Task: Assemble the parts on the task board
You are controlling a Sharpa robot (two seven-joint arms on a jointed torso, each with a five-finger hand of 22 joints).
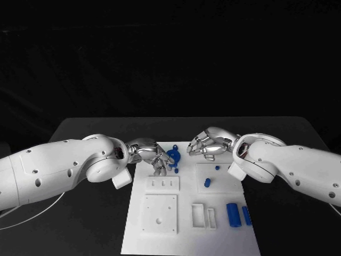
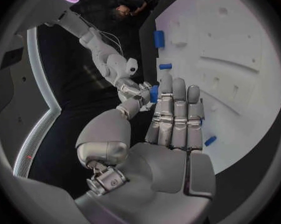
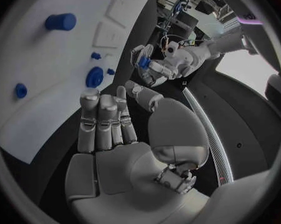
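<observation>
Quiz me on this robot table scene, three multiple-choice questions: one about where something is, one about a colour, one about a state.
1. Where are the two large blue cylinders?
A. On the black table, off the board
B. On the task board, at its near end on the right arm's side
C. In the left hand's palm

2. What colour are the small loose parts on the board?
A. Red
B. Yellow
C. Blue

3. What is the right hand doing?
A. Its fingers are stretched out and it holds nothing
B. It grips a large cylinder
C. It lifts the whole board

Answers:
1 B: the head view shows them side by side on the white plate near the robot.
2 C: every loose piece is blue against the white.
3 A: the right wrist view shows straight fingers and a bare palm.
</observation>
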